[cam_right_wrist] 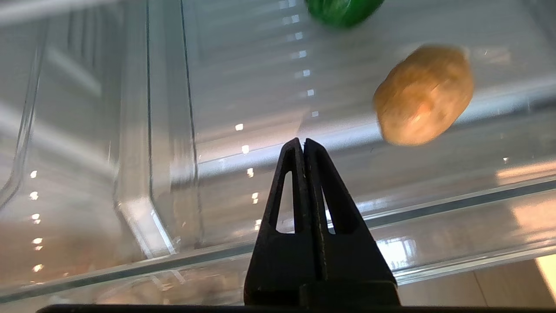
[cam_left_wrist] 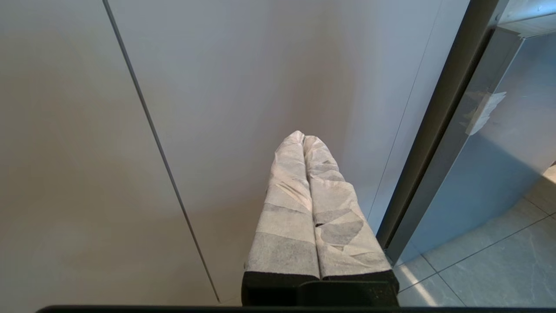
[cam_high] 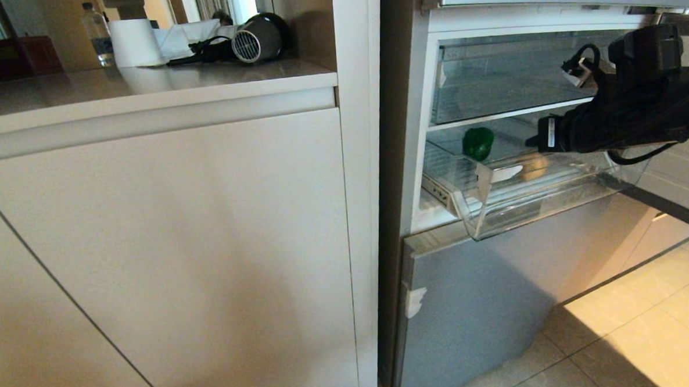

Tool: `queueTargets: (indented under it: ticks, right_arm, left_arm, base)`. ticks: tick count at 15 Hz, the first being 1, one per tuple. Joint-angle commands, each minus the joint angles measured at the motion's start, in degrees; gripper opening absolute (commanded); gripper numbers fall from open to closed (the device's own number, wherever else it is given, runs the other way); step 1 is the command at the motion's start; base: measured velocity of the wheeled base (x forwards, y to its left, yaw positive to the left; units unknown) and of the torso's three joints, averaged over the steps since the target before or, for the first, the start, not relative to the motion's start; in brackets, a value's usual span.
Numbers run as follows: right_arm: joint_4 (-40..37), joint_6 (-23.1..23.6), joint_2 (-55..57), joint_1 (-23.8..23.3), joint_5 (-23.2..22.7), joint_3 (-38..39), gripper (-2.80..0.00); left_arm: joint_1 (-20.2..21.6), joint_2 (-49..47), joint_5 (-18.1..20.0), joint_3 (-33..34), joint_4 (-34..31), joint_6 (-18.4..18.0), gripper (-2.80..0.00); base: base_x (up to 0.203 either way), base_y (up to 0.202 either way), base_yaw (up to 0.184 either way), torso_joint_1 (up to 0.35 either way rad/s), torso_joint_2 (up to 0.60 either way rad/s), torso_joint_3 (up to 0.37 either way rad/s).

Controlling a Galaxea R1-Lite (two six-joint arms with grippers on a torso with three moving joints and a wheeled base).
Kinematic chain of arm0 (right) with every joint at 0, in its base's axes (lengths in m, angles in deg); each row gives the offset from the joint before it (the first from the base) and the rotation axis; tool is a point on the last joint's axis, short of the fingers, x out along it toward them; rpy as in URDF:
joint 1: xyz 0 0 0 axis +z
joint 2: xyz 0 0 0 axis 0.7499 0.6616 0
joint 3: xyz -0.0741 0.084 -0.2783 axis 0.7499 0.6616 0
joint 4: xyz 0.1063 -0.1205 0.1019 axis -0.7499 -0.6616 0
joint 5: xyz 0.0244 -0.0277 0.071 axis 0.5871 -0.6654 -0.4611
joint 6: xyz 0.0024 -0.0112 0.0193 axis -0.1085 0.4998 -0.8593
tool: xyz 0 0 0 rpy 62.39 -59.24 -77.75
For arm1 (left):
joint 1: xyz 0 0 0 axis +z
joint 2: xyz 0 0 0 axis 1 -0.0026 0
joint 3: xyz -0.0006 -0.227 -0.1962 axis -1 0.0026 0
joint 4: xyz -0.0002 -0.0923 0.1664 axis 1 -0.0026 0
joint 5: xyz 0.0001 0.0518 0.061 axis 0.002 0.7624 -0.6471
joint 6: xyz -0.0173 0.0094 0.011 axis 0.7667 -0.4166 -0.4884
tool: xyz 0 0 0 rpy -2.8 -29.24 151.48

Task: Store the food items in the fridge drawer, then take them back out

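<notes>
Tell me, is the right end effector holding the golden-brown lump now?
No. In the right wrist view the right end effector is shut and empty, while the golden-brown lump lies apart in the clear drawer.

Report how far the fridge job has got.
Storing looks done: the green pepper and the golden-brown lump both lie in the clear drawer, which stands pulled out. In hand: the right gripper, jaws shut and empty, is at the drawer near the lump. Left: lifting both items out. The left gripper hangs parked by the cabinet front.
</notes>
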Motion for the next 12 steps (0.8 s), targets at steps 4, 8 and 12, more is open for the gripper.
queueTargets:
  ticks: [4, 8, 12]
  right_arm:
    - [-13.55, 0.15, -8.63, 0.11, 3.02, -0.42, -2.8]
    - [-17.46, -0.28, -12.78, -0.06, 3.8, 0.48, -2.8]
    - [-12.95, -0.14, -7.74, -2.73, 3.87, 0.33, -2.8]
  left_arm:
    - [0.0, -0.02, -0.01, 0.62, 0.03, 0.01, -2.8]
    - [0.0, -0.02, -0.01, 0.62, 0.03, 0.01, -2.8]
    - [0.0, -0.02, -0.01, 0.62, 0.03, 0.01, -2.8]
  base:
    - [0.0, 0.0, 0.0, 0.0, 0.0, 0.0]
    - [0.0, 0.0, 0.0, 0.0, 0.0, 0.0]
    - [0.0, 0.0, 0.0, 0.0, 0.0, 0.0]
